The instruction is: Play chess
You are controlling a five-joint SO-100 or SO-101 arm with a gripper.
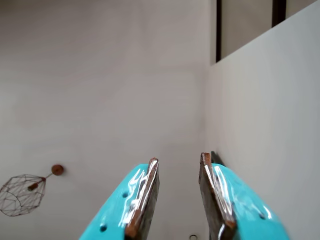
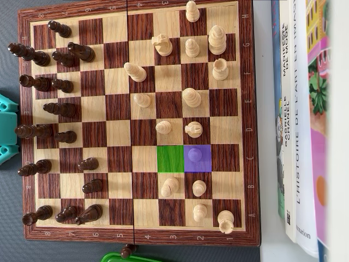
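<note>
The wooden chessboard [image 2: 246, 109] fills the overhead view. Dark pieces [image 2: 60, 109] stand on its left side, light pieces [image 2: 192, 98] on its right. One square is tinted green [image 2: 170, 158] and is bare. The square to its right is tinted purple, with a pawn [image 2: 194, 154] standing on it. In the wrist view my gripper [image 1: 179, 158] is open, its turquoise fingers [image 1: 145, 195] pointing at a pale wall with nothing between them. The board does not show in that view. Only a turquoise part of the arm [image 2: 5, 128] shows at the left edge of the overhead view.
Books [image 2: 300, 120] lie along the board's right side. A dark piece [image 2: 128, 251] rests off the board at the bottom edge beside a green object [image 2: 128, 257]. In the wrist view a wire lamp [image 1: 22, 194] hangs at the lower left and a white panel [image 1: 270, 125] stands at the right.
</note>
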